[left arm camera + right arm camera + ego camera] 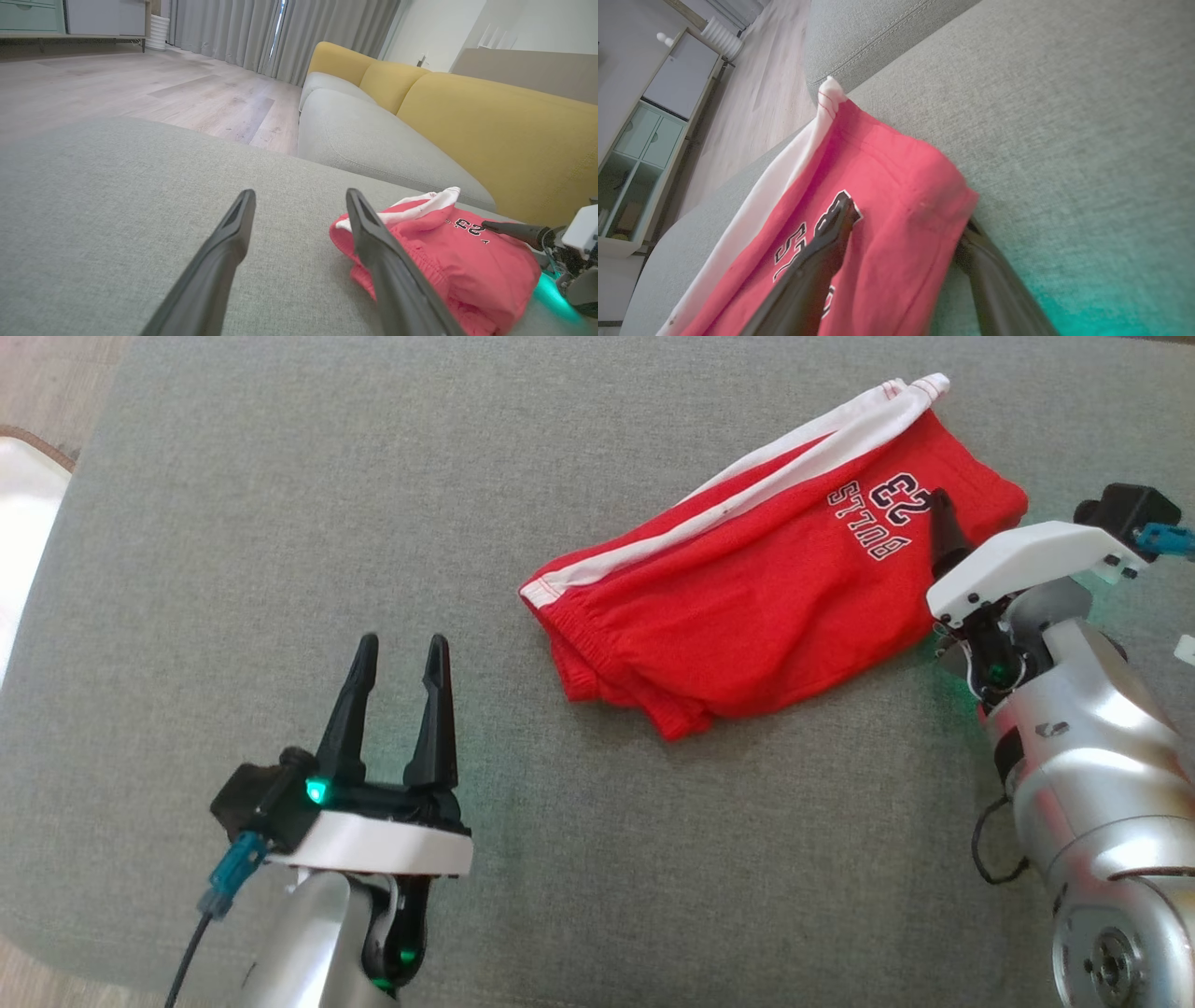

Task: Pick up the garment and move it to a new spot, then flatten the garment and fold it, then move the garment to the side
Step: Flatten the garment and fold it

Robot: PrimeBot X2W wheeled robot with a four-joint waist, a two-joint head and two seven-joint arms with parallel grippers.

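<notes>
Garment (747, 607): red shorts, doubled over, lying right of centre on the grey cushion (280, 476), with the far end angled away. It's soft jersey knit, light, with no stiffness, so it will likely sag and open up if lifted from one point. Not slippery; the cushion weave probably drags on it a little. Nothing fragile.

Left: left gripper (402, 642) hovers low over bare cushion, well apart from the cloth. Its jaws are released and wide, with nothing between them. The nearest part of the shorts is the gathered waistband (583, 658), thick stacked layers. That looks like the best bite on this side, since the elastic bunch gives bulk and shouldn't slide out.

Middle: white side stripe (747, 476) runs along the far edge. It's flat and thin, hard to pinch without catching the cushion too.

Right: right gripper (906, 221) straddles the leg-hem end by the BULLS 23 print (882, 509). Its jaws are spread, not clamped. One finger lies over the printed cloth. The other sits at the hem edge, blurred in the right wrist view, so I can't tell if it's under the layers or just beside them.

Best hold, as I judge it, is all layers at the hem on the right plus the waistband on the left. Grabbed at one end only, it would likely hang as a bundle.
</notes>
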